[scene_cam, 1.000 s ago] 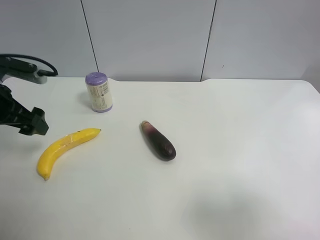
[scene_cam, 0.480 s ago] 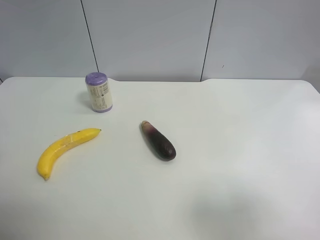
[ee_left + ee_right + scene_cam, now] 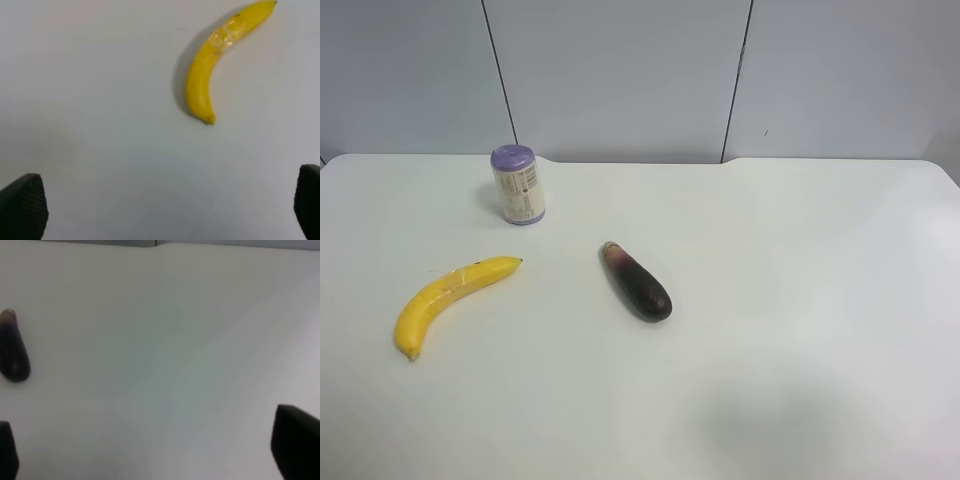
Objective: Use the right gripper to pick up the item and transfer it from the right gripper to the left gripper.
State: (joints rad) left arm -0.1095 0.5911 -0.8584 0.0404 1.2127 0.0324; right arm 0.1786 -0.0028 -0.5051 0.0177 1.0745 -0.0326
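The yellow banana (image 3: 450, 300) lies on the white table at the exterior high view's left; it also shows in the left wrist view (image 3: 217, 62). Neither arm shows in the exterior high view. My left gripper (image 3: 165, 207) is open and empty above bare table, apart from the banana, with only its fingertips (image 3: 22, 207) showing. My right gripper (image 3: 155, 450) is open and empty over bare table, its fingertips (image 3: 297, 445) at the frame's corners.
A dark purple eggplant (image 3: 637, 282) lies near the table's middle and shows in the right wrist view (image 3: 13, 352). A purple-lidded can (image 3: 517, 184) stands behind the banana. A grey panelled wall (image 3: 620, 70) rises behind the table's far edge.
The black arm at the exterior high view's left edge one second ago has withdrawn out of that view. The banana, eggplant and can have not moved.
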